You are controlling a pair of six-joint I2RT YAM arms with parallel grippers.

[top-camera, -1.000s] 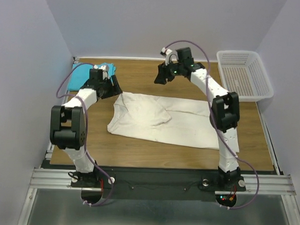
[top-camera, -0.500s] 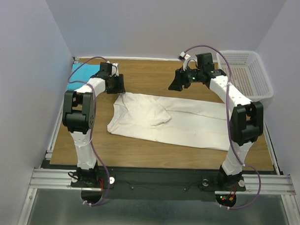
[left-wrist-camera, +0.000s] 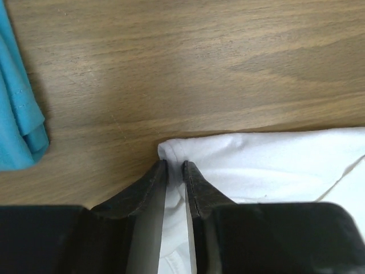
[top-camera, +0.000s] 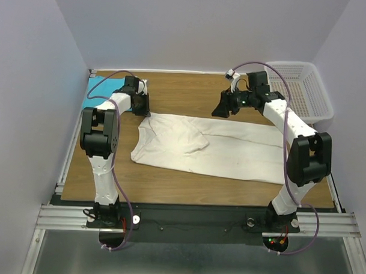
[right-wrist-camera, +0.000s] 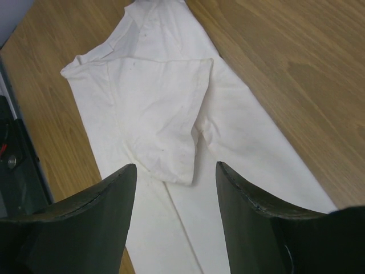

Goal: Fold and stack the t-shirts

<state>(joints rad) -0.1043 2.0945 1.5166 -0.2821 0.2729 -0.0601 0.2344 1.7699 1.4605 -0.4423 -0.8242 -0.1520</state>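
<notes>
The cream-white t-shirt (top-camera: 219,147) lies flat across the middle of the table, one sleeve folded over it (right-wrist-camera: 154,108). My left gripper (top-camera: 146,108) is at its far-left corner, the jaws nearly together with white cloth (left-wrist-camera: 274,160) pinched between them (left-wrist-camera: 175,164). The turquoise t-shirt (top-camera: 100,89) lies folded at the far-left corner of the table, and its edge (left-wrist-camera: 14,114) shows to the left of my left gripper. My right gripper (top-camera: 222,110) hangs open above the cream shirt's far edge with nothing between its fingers (right-wrist-camera: 175,171).
A white mesh basket (top-camera: 317,87) stands at the far right corner. Bare wooden tabletop (top-camera: 190,92) runs behind the cream shirt. Walls close in the table on three sides.
My left arm has reached from the turquoise shirt to the cream shirt's corner, and its jaws have closed on the cloth. My right gripper has moved right and toward the front.
</notes>
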